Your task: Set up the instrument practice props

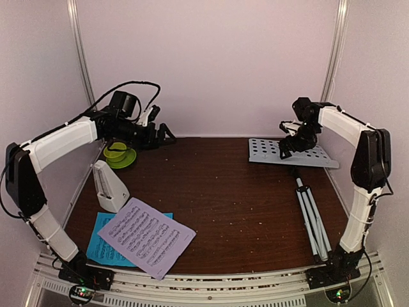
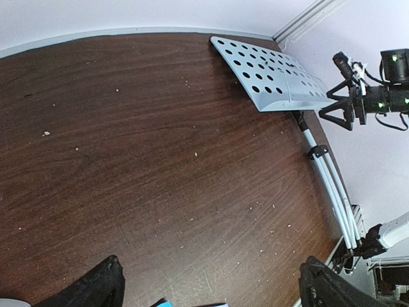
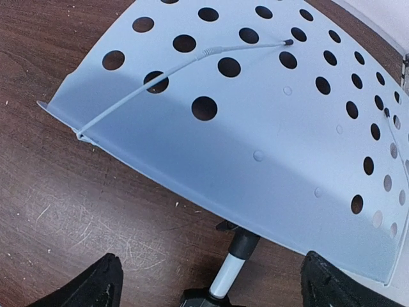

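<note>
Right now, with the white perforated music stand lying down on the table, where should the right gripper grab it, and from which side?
The slim silver pole just below the white perforated desk, from above, jaws straddling it: it is narrow and round, while the desk is a broad sheet. The right gripper hovers nearby, open.

Soft, even light; wrist views bend at edges

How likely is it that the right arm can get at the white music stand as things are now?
Probably yes. The right pincer hovers open just over the music stand, which lies on the table, and nothing shows between them in the wrist view.
</note>
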Controlling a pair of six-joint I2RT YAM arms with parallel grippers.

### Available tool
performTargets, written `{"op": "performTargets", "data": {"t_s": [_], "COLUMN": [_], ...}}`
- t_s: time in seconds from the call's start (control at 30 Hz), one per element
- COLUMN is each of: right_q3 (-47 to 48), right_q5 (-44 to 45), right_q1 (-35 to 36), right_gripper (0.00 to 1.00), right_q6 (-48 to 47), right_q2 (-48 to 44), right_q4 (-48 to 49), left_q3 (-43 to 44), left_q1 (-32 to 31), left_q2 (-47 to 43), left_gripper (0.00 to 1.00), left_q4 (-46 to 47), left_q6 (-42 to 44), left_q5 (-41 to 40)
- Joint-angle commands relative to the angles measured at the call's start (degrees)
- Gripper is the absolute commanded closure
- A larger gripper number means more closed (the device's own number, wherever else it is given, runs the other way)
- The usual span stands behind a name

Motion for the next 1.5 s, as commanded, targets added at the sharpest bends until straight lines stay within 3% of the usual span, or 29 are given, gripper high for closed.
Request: {"op": "performTargets", "data": {"t_s": [0.0, 0.47, 0.6, 0.9, 1.17, 1.33, 1.47], "right_q3": [3.9, 5.5, 5.1, 2.3, -1.2, -0.5, -1.6], "right_q5": [-0.3, -6.1, -5.9, -7.4, -6.8, -7.9, -9.2], "right_q1": [-0.7, -1.9, -2.0, -0.6, 5.7, 7.5, 7.5], "right_gripper": [0.04, 0.19, 0.33, 0.53, 0.69, 0.84, 0.9], "right_q6": [-3.1, -1.8, 0.1, 2.6, 6.4, 11.0, 15.4], "right_q2": [2.9, 9.6, 10.5, 9.0, 7.6, 6.7, 4.6], "right_q4": [1.6, 2.7, 3.5, 4.0, 2.7, 2.5, 5.2], "left_q3": [0.1, -0.4, -1.1, -4.0, -6.4, -8.0, -9.6], "left_q1": [-0.1, 2.1, 2.3, 3.9, 4.4, 4.4, 4.4], "left_q2": [-1.8, -5.2, -5.4, -8.0, -8.9, -9.2, -9.7], "left_gripper": [0.02, 0.02, 0.02, 0.02, 0.02, 0.02, 0.02], "left_q4": [1.6, -2.1, -2.0, -0.5, 1.2, 2.5, 4.2], "left_q6": [1.4, 4.4, 4.1, 3.6, 3.1, 2.6, 1.8], "left_q5": [0.9, -2.2, -2.2, -2.7, -2.1, -1.5, -0.9]}}
